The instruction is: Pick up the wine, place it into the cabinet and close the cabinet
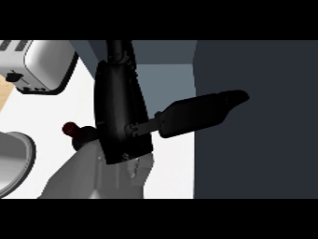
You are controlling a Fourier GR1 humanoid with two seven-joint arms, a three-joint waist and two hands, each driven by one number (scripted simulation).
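At far left we see a toaster (32, 65) on the bench (44, 116), and just right of it the wine (79, 135), showing only its red cap and dark neck behind our left hand (123, 112). The hand lies between bottle and dark cabinet (265, 121), one of its fingers (203, 112) straight toward the cabinet; the bottle's axis is hidden. Whether anything is pinched we cannot tell, and no label is readable.

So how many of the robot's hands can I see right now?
1. A black hand fills the middle of the view, its thumb sticking out to the right toward the dark cabinet. Any other hand may be hidden behind it.
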